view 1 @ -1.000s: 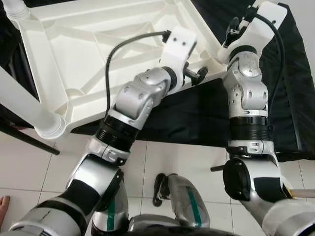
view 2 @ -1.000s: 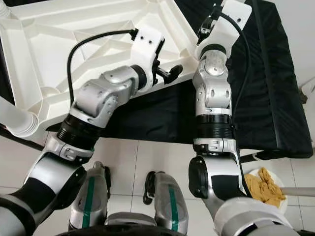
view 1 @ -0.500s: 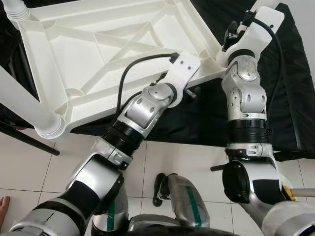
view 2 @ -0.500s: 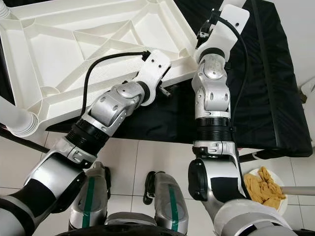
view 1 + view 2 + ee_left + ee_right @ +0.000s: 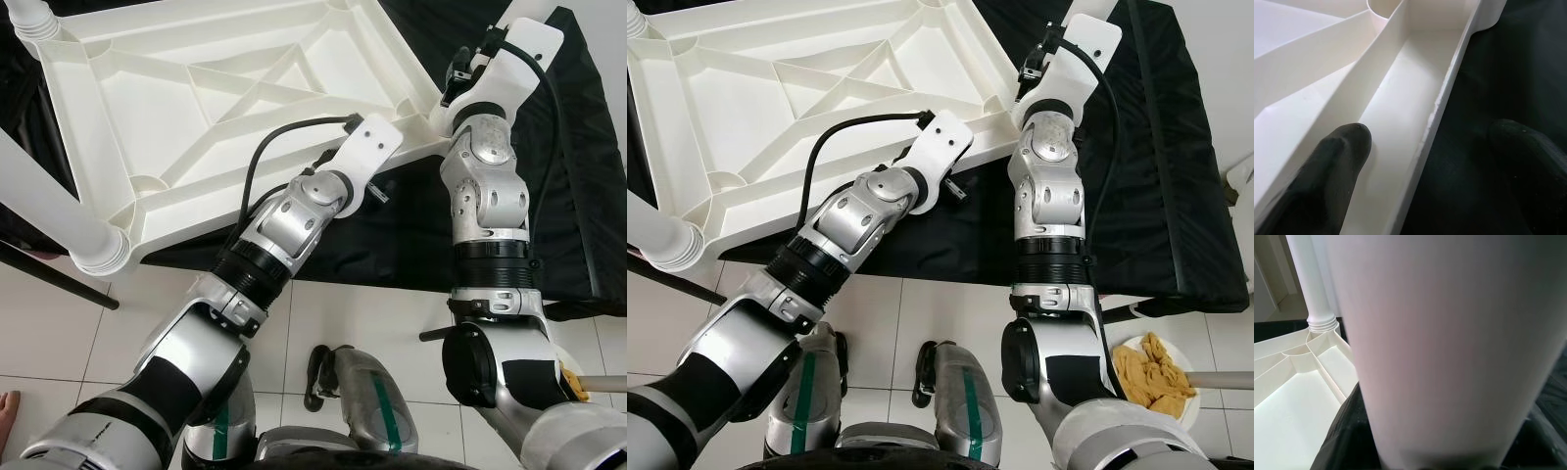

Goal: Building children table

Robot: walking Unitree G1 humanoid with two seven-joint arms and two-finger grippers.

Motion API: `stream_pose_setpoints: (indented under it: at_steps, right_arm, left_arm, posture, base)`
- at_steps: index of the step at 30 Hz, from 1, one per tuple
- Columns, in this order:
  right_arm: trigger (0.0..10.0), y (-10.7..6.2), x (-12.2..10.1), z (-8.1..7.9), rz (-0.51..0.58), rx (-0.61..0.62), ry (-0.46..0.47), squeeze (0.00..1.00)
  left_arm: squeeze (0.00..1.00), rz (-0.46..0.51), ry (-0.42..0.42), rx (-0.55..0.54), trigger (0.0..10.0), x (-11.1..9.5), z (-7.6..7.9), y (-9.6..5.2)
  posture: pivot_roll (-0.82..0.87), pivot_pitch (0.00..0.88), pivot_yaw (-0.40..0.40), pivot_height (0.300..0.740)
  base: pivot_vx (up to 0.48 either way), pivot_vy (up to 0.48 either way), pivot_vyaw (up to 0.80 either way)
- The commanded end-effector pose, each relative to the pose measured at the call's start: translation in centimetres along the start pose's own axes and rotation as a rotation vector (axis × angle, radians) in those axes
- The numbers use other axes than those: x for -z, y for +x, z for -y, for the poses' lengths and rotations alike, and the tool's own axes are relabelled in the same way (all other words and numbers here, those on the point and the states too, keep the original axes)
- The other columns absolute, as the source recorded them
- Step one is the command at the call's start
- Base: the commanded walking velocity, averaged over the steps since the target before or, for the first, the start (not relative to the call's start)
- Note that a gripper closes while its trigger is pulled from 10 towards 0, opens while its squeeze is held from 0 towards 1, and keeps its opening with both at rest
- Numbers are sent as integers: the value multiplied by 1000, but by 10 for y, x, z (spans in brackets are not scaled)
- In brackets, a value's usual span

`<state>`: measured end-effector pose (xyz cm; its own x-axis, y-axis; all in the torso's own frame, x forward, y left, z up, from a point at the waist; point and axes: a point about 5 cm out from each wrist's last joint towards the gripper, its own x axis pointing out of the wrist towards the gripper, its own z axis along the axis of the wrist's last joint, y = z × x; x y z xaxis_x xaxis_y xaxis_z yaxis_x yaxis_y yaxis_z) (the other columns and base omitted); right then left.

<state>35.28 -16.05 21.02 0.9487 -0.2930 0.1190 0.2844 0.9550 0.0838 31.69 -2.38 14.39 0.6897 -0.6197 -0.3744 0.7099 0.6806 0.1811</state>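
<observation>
The white plastic children's table (image 5: pixel 196 108) lies upside down on a black cloth (image 5: pixel 1176 147). My left gripper (image 5: pixel 1435 142) is open at the table's near rim. One finger (image 5: pixel 1342 152) rests inside the rim channel, the other (image 5: pixel 1528 147) is outside over the cloth. In the eye views its fingers are mostly hidden under the white wrist mount (image 5: pixel 367 147). My right gripper (image 5: pixel 460 73) is at the table's near right corner, shut on a white table leg (image 5: pixel 1449 342) that stands close before its camera. Two more legs (image 5: pixel 49 196) (image 5: pixel 29 20) are fitted at the left corners.
A white dish with a yellow-brown cloth sits on the white tile floor at my lower right. A black bar (image 5: pixel 59 279) slants across the floor at the left. A person's toe (image 5: pixel 8 411) shows at the lower left edge. My own feet (image 5: pixel 333 377) are below.
My left arm has moved down and turned its wrist, bringing the fingers from beside the near rim to straddle it. The right arm shifted only slightly.
</observation>
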Motion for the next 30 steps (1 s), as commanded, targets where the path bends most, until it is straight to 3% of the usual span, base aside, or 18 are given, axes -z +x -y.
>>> stream_pose_setpoints:
  at_steps: [1, 2, 3, 4, 10, 11, 13, 14, 27, 28, 30]
  right_arm:
    - [10000, 0, -2, 1, 12, 12, 10, 0]
    - [10000, -1, -2, 2, 12, 14, 10, 0]
    - [10000, -1, -2, 2, 12, 14, 10, 0]
    - [10000, 0, -2, 2, 11, 15, 10, 0]
    - [10000, 0, -2, 2, 11, 19, 9, 0]
    - [10000, 0, -2, 2, 11, 20, 10, 0]
    - [10000, 0, -2, 2, 11, 20, 10, 0]
    - [10000, 0, -2, 2, 11, 21, 10, 0]
    - [10000, 0, -2, 3, 7, 27, 9, 0]
    - [10000, 1, -2, 3, 7, 26, 9, 0]
    - [10000, 1, -2, 3, 7, 27, 9, 0]
  left_arm:
    - [0, 6, 23, 15, 8549, -3, 5, 3]
    - [0, 17, 23, 17, 7373, -5, 5, 4]
    - [0, 17, 23, 17, 7373, -5, 5, 4]
    - [0, 31, 21, 23, 10000, -9, 5, 4]
    - [0, 47, 37, 26, 9765, -15, 6, 7]
    - [0, 51, 34, 33, 6392, -15, 7, 8]
    - [0, 54, 31, 39, 6392, -15, 7, 8]
    - [0, 61, 34, 47, 0, -16, 9, 8]
    - [0, 72, 66, 60, 0, -15, 9, 8]
    - [0, 69, 65, 67, 745, -14, 10, 8]
    - [0, 61, 81, 77, 10000, -14, 11, 8]
  posture:
    - [137, 48, -89, 740]
    - [137, 48, -89, 740]
    - [137, 48, -89, 740]
    - [137, 50, -88, 740]
    - [135, 53, -85, 740]
    - [133, 54, -84, 740]
    - [133, 54, -84, 740]
    - [133, 54, -84, 740]
    - [135, 62, -86, 740]
    - [136, 65, -85, 740]
    - [136, 68, -85, 740]
  base:
    - [0, 0, 0]
    - [0, 0, 0]
    - [0, 0, 0]
    - [0, 0, 0]
    - [0, 0, 0]
    - [0, 0, 0]
    - [0, 0, 0]
    - [0, 0, 0]
    - [0, 0, 0]
    - [0, 0, 0]
    - [0, 0, 0]
